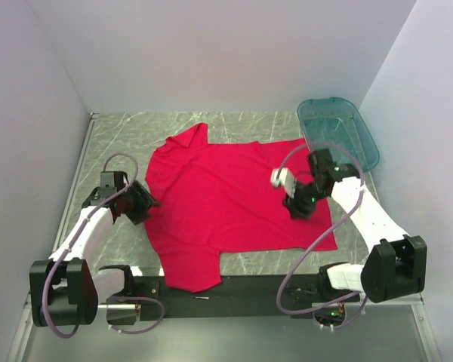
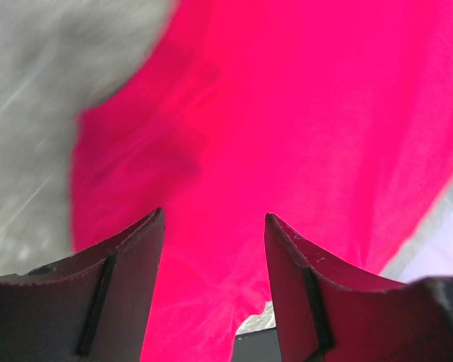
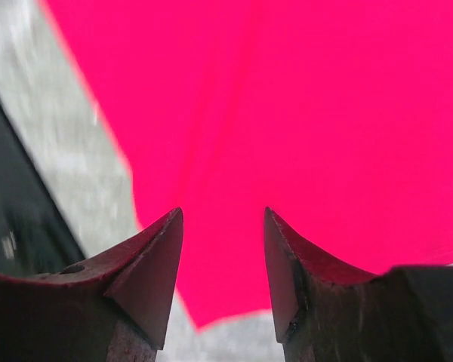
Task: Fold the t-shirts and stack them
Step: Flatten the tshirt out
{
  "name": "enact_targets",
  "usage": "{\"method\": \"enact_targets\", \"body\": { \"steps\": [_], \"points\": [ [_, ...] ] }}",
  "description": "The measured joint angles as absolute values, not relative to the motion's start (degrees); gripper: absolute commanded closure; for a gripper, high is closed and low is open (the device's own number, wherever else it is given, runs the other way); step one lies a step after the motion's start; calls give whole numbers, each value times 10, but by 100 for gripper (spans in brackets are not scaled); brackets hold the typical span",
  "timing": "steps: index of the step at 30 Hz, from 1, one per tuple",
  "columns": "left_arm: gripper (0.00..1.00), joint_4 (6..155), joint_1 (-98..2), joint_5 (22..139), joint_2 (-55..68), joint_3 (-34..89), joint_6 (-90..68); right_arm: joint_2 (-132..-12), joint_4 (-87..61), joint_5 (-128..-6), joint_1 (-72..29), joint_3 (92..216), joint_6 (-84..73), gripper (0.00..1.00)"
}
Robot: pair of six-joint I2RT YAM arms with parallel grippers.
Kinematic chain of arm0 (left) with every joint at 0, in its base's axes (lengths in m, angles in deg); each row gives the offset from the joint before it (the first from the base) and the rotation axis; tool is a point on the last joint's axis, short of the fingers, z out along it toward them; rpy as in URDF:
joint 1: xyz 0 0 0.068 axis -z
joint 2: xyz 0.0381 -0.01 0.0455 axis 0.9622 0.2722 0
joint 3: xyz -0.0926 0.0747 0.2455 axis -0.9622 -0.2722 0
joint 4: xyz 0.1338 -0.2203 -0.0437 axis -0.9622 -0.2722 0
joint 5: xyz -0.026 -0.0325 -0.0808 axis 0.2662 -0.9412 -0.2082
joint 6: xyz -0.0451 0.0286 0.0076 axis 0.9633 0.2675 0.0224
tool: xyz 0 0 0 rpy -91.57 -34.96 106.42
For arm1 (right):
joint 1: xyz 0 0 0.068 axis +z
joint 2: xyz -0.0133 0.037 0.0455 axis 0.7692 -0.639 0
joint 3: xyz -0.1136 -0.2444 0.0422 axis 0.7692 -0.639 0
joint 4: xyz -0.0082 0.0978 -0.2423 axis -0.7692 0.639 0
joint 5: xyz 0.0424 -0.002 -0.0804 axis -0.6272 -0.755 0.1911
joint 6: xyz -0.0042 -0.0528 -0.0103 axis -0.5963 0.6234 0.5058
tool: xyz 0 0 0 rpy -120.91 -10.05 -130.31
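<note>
Judging the t-shirt (image 1: 234, 204) limp and light, we grip its edges; left pincer (image 1: 144, 204) and right pincer (image 1: 297, 208) gape.

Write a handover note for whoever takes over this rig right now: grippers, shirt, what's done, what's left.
Left gripper: open, empty, above the red t-shirt at its left edge.
Right gripper: open, empty, above the shirt's right side, near its edge.
Shirt: spread flat on the table, unfolded; only one shirt in view. Teal bin at far right, apparently empty.
Done: shirt laid out.
Left: every fold, then stacking.
</note>
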State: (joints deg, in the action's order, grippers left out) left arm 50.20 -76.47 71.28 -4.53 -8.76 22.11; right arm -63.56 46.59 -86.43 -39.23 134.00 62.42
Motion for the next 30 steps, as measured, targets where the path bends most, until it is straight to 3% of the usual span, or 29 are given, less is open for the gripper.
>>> {"method": "enact_targets", "body": {
  "steps": [7, 15, 18, 19, 20, 25, 30],
  "points": [
    [42, 408, -748, 795, -14, -90, 270, -680, 355, -992, -402, 1407, 470, 46],
    [44, 364, -664, 816, 85, -64, 275, -707, 304, -1024, -403, 1398, 401, 46],
    [63, 358, -643, 828, 118, -39, 276, -706, 298, -1032, -403, 1398, 395, 46],
    [84, 355, -641, 830, 126, -34, 276, -706, 296, -1035, -403, 1398, 394, 46],
    [99, 351, -641, 832, 135, -31, 278, -706, 295, -1037, -403, 1397, 393, 46],
    [100, 338, -665, 820, 142, -30, 280, -703, 295, -1050, -408, 1391, 393, 46],
    [99, 298, -759, 834, 106, -42, 277, -685, 295, -1058, -416, 1390, 393, 46]
  ]
}}
